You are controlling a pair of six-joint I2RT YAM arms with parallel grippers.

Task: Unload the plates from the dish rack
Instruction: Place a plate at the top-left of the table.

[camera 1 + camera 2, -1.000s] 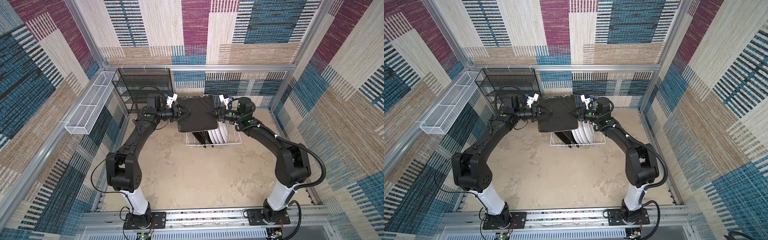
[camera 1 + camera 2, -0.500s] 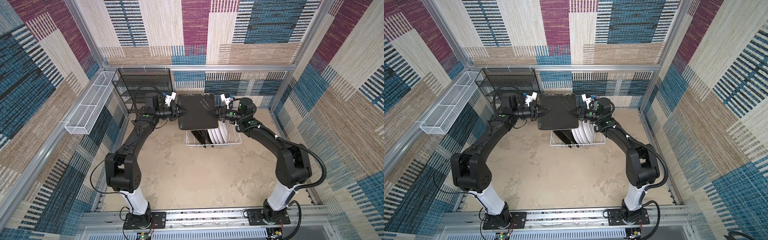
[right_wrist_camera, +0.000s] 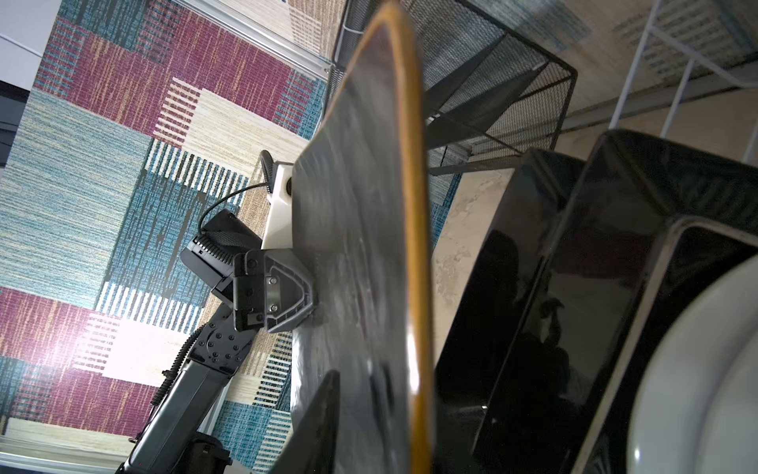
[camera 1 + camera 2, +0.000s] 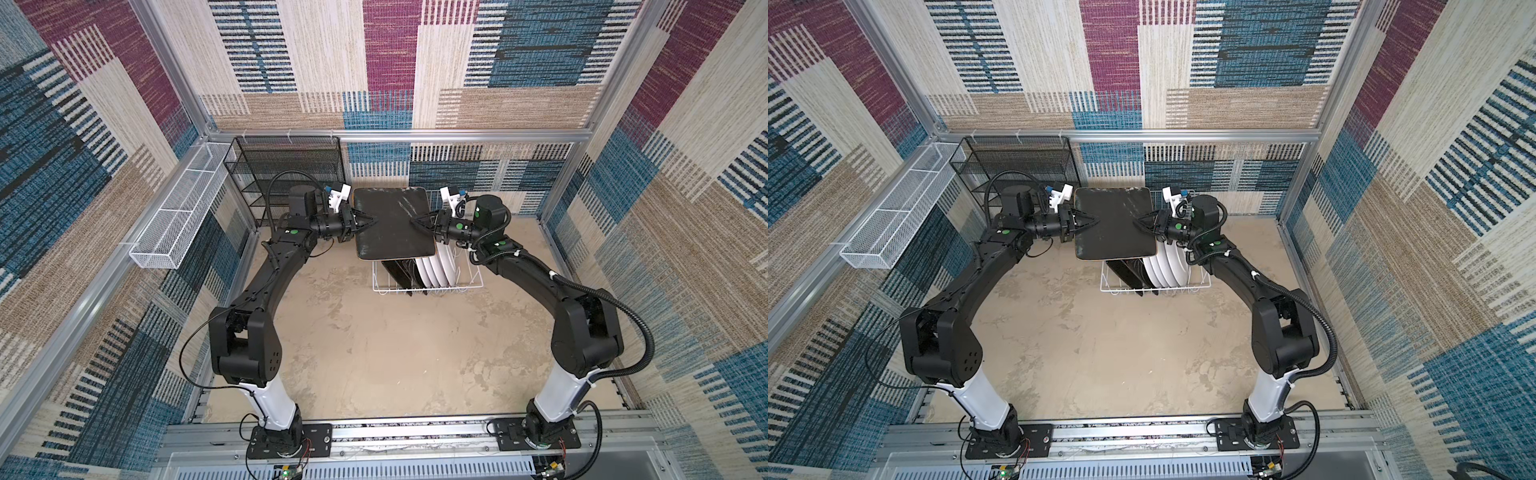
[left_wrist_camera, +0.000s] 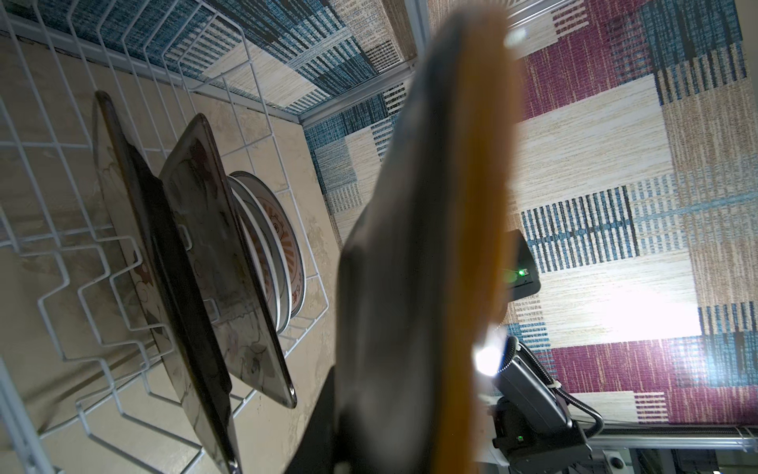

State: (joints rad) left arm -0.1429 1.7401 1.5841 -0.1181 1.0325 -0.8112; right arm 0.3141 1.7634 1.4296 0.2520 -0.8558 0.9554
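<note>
1. My left claw [image 4: 370, 219] is closed onto the left edge of a square plate [image 4: 392, 226] and holds it there.
2. My right claw [image 4: 415, 222] sits at the opposite edge of the same plate. One finger [image 3: 319, 414] lies along the plate's black back, but I cannot tell whether the claw grips or stands loose.
3. The plate hangs in the air between my claws, black back up and amber rim showing, above the far part of the rack [image 4: 465, 286] and off its wires.
4. Two other square plates [image 4: 401, 272] lean in the rack. A row of round plates [image 4: 436, 266] stands just beside them on my right.
5. The rack stands on the beige table [image 4: 374, 353], near the back wall.
</note>
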